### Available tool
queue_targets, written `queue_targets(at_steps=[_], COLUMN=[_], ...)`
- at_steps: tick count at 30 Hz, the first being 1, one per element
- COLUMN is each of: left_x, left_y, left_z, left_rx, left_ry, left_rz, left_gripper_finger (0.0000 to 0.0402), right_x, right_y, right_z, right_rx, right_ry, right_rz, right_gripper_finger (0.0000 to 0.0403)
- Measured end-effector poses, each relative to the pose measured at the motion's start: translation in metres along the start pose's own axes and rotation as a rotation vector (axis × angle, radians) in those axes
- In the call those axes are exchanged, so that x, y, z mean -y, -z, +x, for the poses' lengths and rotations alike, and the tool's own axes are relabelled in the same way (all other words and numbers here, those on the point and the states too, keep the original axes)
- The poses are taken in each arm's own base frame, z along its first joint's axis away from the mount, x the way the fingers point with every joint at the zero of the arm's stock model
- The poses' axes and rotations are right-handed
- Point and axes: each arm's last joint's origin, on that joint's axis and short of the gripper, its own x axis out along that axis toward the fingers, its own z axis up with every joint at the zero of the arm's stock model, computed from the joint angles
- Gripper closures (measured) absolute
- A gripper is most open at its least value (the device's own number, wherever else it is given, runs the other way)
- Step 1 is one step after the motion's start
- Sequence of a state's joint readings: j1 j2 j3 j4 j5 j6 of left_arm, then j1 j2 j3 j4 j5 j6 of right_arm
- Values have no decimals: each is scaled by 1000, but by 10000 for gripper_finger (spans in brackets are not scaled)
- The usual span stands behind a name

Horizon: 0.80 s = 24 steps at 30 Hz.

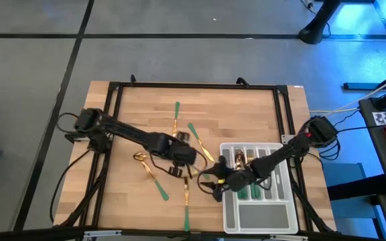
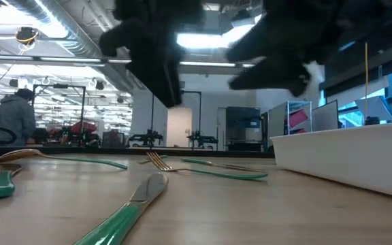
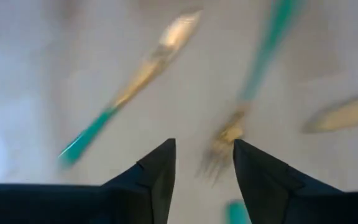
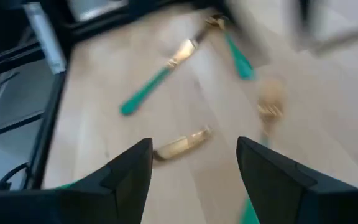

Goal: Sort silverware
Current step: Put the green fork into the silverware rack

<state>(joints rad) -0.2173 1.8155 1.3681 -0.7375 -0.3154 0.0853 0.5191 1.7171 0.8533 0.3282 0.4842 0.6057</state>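
Note:
Several pieces of gold-headed, green-handled silverware lie flat on the wooden table: a fork (image 1: 177, 117), a knife (image 1: 196, 134), a spoon (image 1: 146, 166) and a knife (image 1: 186, 201). A few more lie in the narrow slots of the pale grey tray (image 1: 281, 201). My left gripper (image 1: 179, 157) hangs open over the table's middle, with a fork's head (image 3: 219, 149) seen between its fingers and below them. My right gripper (image 1: 216, 189) is open just left of the tray, above the fork's handle. In the low view both grippers hang clear of the table.
The tray (image 2: 346, 156) stands at the table's right near corner, its wide near compartment (image 1: 267, 215) bare. A black frame (image 1: 200, 86) runs along the table's edges. In the low view a knife (image 2: 124, 211) lies close in front and a fork (image 2: 203, 167) behind it.

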Motion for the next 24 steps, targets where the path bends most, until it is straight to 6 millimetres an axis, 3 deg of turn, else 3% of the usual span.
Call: queue_targets(at_steps=[6,13,18,24], left_x=[-3,18,38,43], left_y=[51,116,137,140], left_z=[-23,-7,9,12], left_rx=[72,225,364,427], left_ry=[-274,-239,-187,-166], left_rz=[-255,-571,-686,-692], left_gripper_finger=[261,271,270,270], right_x=[-2,10,32,46], right_y=[-12,-12,-8,4], right_z=[35,87,105,116], right_rx=[40,-66,-169,-223], right_ry=[7,187,347,359], right_rz=[-102,-146,-82,0], right_gripper_finger=[169,169,169,186])
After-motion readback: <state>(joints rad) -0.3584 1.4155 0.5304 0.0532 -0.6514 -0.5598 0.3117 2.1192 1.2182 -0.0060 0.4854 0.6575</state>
